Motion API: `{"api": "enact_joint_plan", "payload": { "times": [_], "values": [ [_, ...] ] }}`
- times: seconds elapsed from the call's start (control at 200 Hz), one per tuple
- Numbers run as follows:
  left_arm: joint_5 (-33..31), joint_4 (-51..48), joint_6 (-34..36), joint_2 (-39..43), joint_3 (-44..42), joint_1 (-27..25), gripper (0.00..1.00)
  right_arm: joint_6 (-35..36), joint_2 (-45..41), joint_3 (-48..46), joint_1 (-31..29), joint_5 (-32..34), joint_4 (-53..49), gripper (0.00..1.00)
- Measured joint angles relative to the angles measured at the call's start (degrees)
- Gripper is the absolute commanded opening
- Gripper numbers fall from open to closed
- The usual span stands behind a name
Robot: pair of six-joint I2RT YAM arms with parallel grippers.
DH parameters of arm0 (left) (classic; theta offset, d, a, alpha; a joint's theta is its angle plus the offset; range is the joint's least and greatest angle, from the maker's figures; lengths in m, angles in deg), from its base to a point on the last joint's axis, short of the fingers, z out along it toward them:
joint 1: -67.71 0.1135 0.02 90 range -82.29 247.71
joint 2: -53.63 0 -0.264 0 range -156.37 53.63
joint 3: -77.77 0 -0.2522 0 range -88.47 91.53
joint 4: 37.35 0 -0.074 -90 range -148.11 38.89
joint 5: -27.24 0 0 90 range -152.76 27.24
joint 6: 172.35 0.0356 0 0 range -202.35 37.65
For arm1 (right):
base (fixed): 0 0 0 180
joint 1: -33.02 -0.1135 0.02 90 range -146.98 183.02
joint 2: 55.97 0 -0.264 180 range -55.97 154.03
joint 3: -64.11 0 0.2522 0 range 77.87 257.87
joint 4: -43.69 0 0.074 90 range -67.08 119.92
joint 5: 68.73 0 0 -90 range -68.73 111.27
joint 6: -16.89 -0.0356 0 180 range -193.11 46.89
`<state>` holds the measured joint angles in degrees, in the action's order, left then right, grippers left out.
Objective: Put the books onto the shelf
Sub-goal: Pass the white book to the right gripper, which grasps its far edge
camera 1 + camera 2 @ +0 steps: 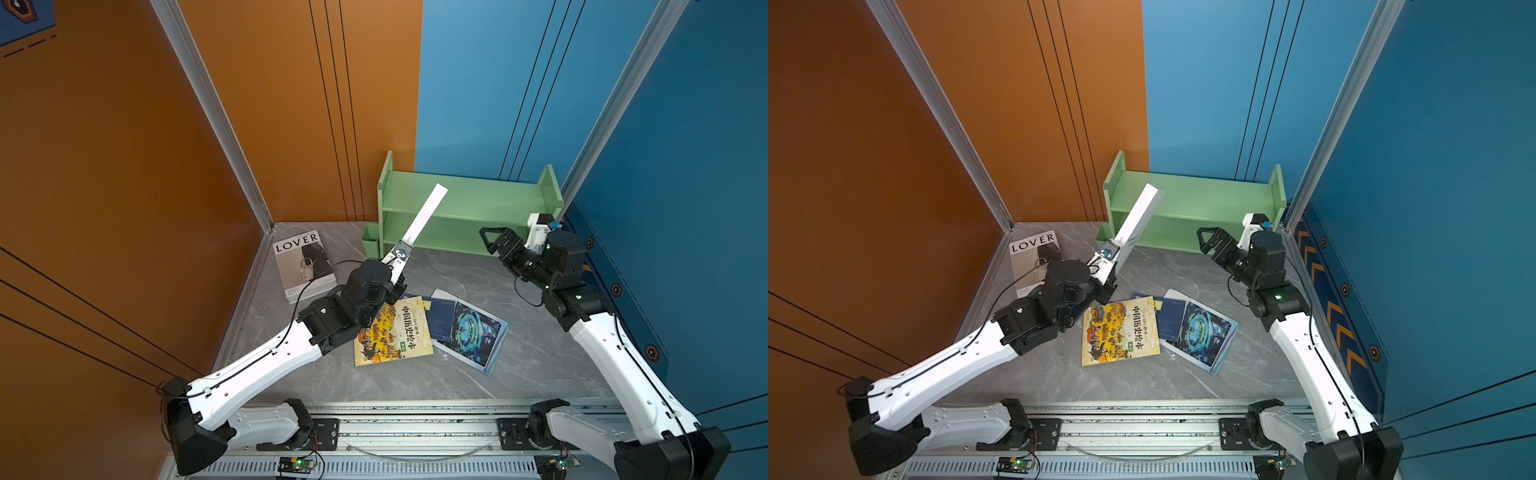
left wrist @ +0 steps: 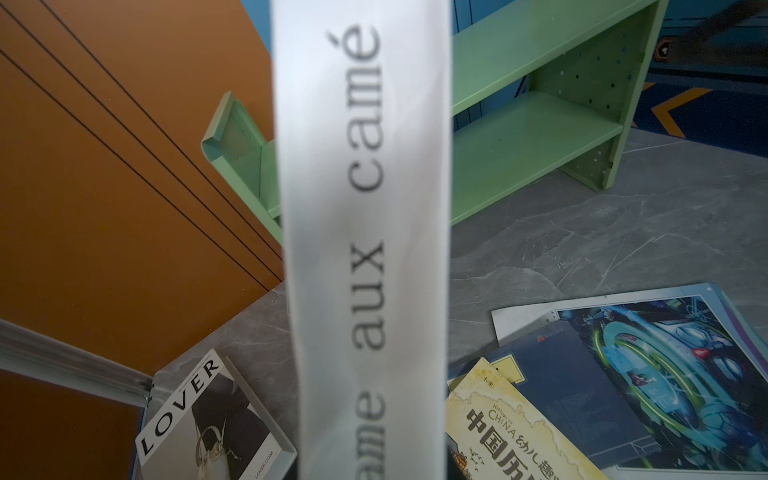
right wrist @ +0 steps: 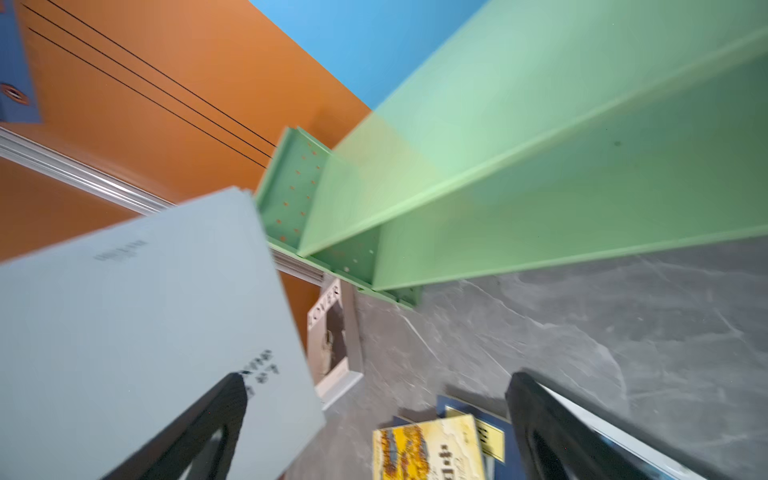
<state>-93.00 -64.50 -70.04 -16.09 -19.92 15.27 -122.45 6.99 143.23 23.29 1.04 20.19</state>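
My left gripper (image 1: 395,279) (image 1: 1108,283) is shut on a thick white book (image 1: 426,214) (image 1: 1140,220) (image 2: 365,208) (image 3: 145,311). The book is held edge-up and slanted, its far end over the light green shelf (image 1: 478,203) (image 1: 1200,199) (image 2: 532,137) (image 3: 540,166). Both tiers of the shelf are bare. My right gripper (image 1: 494,243) (image 1: 1208,242) (image 3: 374,386) hangs open and empty by the shelf's right end. On the table lie the LOVER book (image 1: 303,266) (image 1: 1034,253) (image 2: 203,419), a yellow book (image 1: 395,332) (image 1: 1121,330) (image 2: 498,428), a navy book (image 1: 440,318) (image 2: 573,374) and a teal book (image 1: 473,332) (image 1: 1204,332) (image 2: 673,374), the last three overlapping.
A small green cup (image 1: 371,239) hangs on the shelf's left side. Orange and blue walls close the table in at the back and sides. The arm rail (image 1: 415,424) runs along the front edge.
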Motion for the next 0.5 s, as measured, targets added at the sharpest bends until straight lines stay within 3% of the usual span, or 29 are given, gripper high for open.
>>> {"api": "enact_joint_plan", "payload": {
  "times": [0.22, 0.501],
  "values": [
    [-2.45, 3.74, 8.24, -5.33, 1.64, -3.17, 0.05, -7.78, -0.11, 3.96, 6.21, -12.98, 2.38, 1.0],
    [-7.89, 9.33, 17.97, -10.71, 1.66, -5.49, 0.03, -13.4, -0.31, 6.69, 10.14, -23.02, 2.34, 1.0]
  ]
}}
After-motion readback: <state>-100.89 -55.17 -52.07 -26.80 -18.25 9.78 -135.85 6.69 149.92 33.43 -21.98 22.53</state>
